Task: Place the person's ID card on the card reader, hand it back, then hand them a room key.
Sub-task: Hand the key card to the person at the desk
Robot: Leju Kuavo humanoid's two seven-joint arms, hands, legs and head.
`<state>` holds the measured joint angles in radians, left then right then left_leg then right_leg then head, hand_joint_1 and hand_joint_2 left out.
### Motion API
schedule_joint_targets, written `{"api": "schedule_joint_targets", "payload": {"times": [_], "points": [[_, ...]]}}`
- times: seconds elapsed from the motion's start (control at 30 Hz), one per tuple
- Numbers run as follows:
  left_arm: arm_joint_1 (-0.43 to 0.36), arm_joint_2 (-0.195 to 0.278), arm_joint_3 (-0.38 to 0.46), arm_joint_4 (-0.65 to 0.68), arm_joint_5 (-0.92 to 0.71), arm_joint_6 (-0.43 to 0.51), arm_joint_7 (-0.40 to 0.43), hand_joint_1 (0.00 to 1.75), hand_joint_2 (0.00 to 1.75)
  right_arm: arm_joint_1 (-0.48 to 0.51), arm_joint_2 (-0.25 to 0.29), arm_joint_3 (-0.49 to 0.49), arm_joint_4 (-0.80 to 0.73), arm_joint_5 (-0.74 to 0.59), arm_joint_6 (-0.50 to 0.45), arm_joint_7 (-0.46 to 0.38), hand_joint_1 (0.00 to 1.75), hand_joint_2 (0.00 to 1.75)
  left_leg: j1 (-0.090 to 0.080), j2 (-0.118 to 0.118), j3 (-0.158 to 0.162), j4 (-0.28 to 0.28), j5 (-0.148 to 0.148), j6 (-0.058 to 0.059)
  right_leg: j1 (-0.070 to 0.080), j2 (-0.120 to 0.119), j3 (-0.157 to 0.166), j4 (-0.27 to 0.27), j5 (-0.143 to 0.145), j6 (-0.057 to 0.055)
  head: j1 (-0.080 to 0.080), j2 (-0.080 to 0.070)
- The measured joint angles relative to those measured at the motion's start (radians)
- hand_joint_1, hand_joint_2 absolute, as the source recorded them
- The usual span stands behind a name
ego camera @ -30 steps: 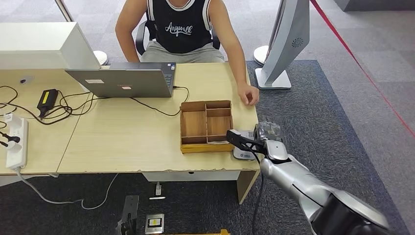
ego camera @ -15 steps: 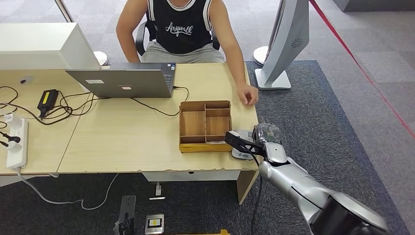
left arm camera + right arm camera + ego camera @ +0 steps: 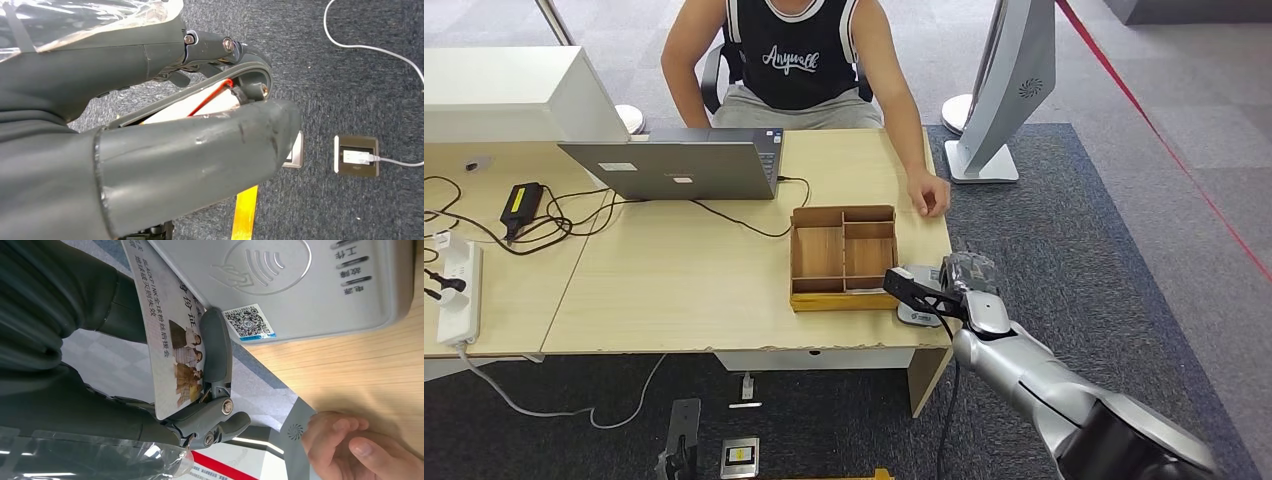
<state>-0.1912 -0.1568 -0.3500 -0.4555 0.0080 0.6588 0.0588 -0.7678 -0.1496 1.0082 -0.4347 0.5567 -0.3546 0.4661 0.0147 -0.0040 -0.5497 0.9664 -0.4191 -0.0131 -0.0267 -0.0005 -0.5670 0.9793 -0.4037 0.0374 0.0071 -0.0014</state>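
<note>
A wooden tray [image 3: 844,258] sat on the desk [image 3: 674,280], with the card reader [image 3: 916,312] just beside it. The right hand [image 3: 939,290] pinched the ID card [image 3: 172,335] just beside the reader. Beyond it, a person's hand [image 3: 930,194] rested on the desk. The left hand [image 3: 150,150] hung over the floor, fingers curled on a card.

Against the dark grey fingers of the right robot hand [image 3: 100,355] lies a white ID card [image 3: 167,347] with black print and a small colour photo, just beside the pale grey card reader [image 3: 300,285], which bears a white wave symbol and a blue-edged black-and-white QR sticker. The worktop [image 3: 684,290] near that robot hand is light wood-grain, the compartment box [image 3: 844,258] a warmer brown, and the carpet [image 3: 1104,250] dark grey.
</note>
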Motion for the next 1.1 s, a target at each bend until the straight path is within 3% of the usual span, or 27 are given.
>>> {"api": "schedule_joint_targets", "payload": {"times": [0.17, 0.33, 0.53, 0.67, 0.9, 1.0, 1.1], "points": [[-0.001, -0.001, 0.0, 0.0, 0.001, 0.0, 0.01, 0.0, 0.0, -0.002, 0.004, -0.001, 0.0, 0.003, -0.047, -0.005, 1.75, 1.75, 0.0, 0.0, 0.0, 0.0, 0.0, 0.0, 0.0, 0.0, 0.0, 0.0, 0.0, 0.0, 0.0, 0.0], [-0.007, -0.006, -0.013, 0.0, 0.021, 0.0, 0.028, 0.0, 0.0, -0.089, -0.001, -0.011, -0.023, 0.036, -0.212, 0.033, 1.75, 1.75, -0.001, 0.001, -0.007, 0.0, 0.003, 0.001, -0.001, 0.002, -0.008, 0.001, 0.004, 0.0, 0.0, 0.0], [-0.024, -0.013, -0.049, 0.004, 0.078, 0.0, 0.028, 0.0, 0.0, -0.266, -0.033, -0.03, -0.156, 0.099, -0.129, 0.134, 1.75, 1.75, -0.001, 0.001, -0.01, 0.0, 0.006, 0.001, -0.001, 0.002, -0.01, 0.001, 0.006, 0.0, 0.001, 0.0], [-0.025, -0.013, -0.063, 0.005, 0.088, 0.0, 0.021, 0.0, 0.0, -0.303, -0.043, -0.033, -0.249, 0.127, -0.096, 0.187, 1.75, 1.75, -0.001, 0.001, -0.01, 0.0, 0.006, 0.001, -0.001, 0.002, -0.011, 0.0, 0.006, 0.0, 0.001, 0.0], [-0.025, -0.013, -0.077, 0.005, 0.083, 0.0, 0.021, 0.0, 0.0, -0.32, -0.054, -0.039, -0.337, 0.13, -0.088, 0.197, 1.75, 1.75, -0.001, 0.001, -0.011, 0.0, 0.006, 0.001, -0.001, 0.002, -0.011, 0.0, 0.006, 0.001, 0.0, 0.0], [-0.035, 0.001, -0.092, 0.011, 0.032, -0.025, 0.127, 0.0, 0.0, -0.324, -0.059, -0.041, -0.365, 0.137, -0.077, 0.199, 1.75, 1.75, -0.001, 0.001, -0.011, 0.0, 0.006, 0.001, -0.001, 0.002, -0.011, 0.001, 0.007, 0.001, 0.001, 0.0], [-0.056, 0.055, -0.126, 0.018, 0.0, -0.093, 0.233, 0.0, 0.0, -0.332, -0.06, -0.042, -0.399, 0.148, -0.055, 0.206, 1.75, 1.75, 0.0, 0.001, -0.011, 0.0, 0.006, 0.001, 0.0, 0.002, -0.011, 0.001, 0.007, 0.0, 0.001, 0.0]]}}
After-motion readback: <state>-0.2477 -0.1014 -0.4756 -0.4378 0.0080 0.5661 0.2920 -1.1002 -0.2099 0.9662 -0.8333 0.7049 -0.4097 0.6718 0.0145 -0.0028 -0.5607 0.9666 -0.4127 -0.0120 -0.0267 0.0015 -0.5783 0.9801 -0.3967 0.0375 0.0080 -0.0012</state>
